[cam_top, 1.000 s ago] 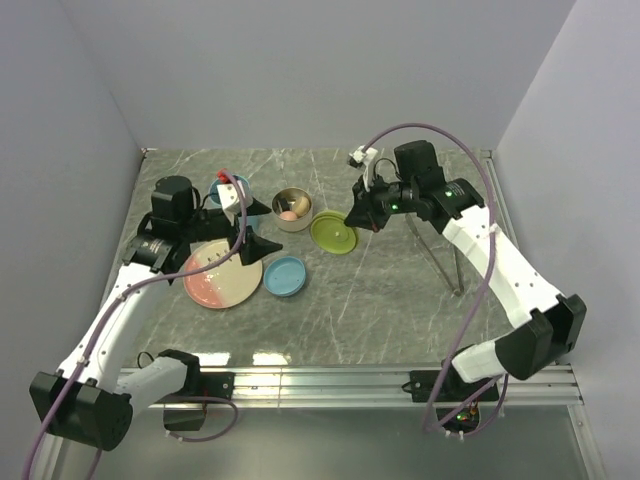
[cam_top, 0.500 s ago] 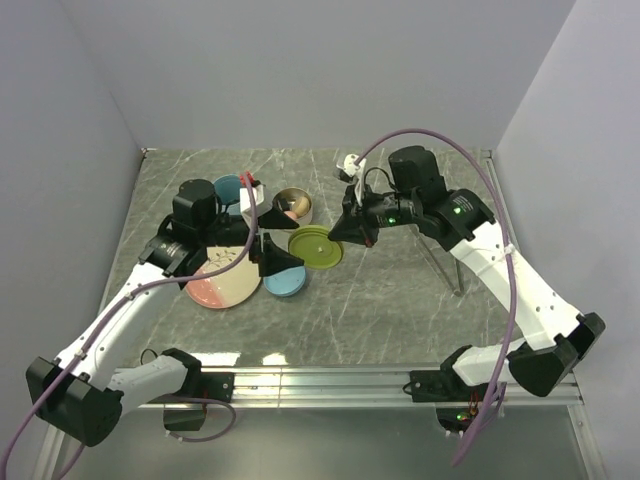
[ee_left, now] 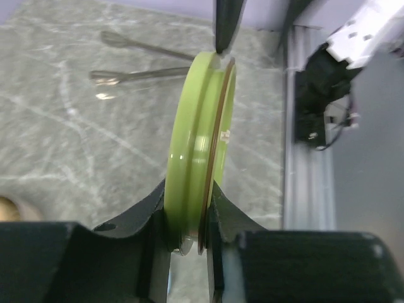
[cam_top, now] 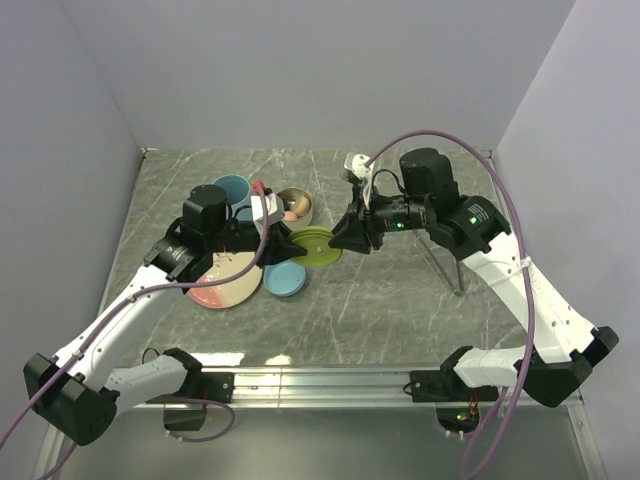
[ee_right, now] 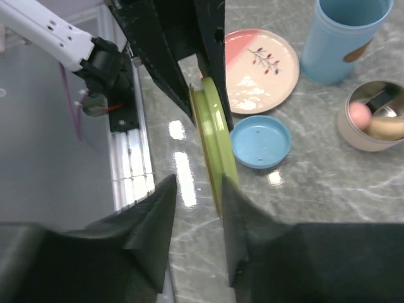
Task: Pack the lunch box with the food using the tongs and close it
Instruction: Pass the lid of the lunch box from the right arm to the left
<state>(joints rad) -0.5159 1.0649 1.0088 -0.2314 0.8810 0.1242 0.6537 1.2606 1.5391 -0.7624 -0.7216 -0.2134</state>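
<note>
Left end effector (ee_left: 187, 203) pinches the green lid (ee_left: 196, 139) on edge, centre frame. Right end effector (ee_right: 197, 189) is spread astride it. We note the tongs (ee_left: 139, 74) on the counter (ee_left: 76, 145), upper left, and the food (ee_right: 360, 114) in the steel tin (ee_right: 344, 131).

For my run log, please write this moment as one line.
left gripper: shut on green lid | right gripper: jaws apart around green lid | green lid: on edge | tongs: lying on table

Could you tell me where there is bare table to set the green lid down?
Bare marble lies mid-table between the blue lid and the tongs, and along the near edge by the rail. The left is crowded: plate, blue cup and tin cluster there, and the left gripper and right gripper meet at the green lid.
</note>
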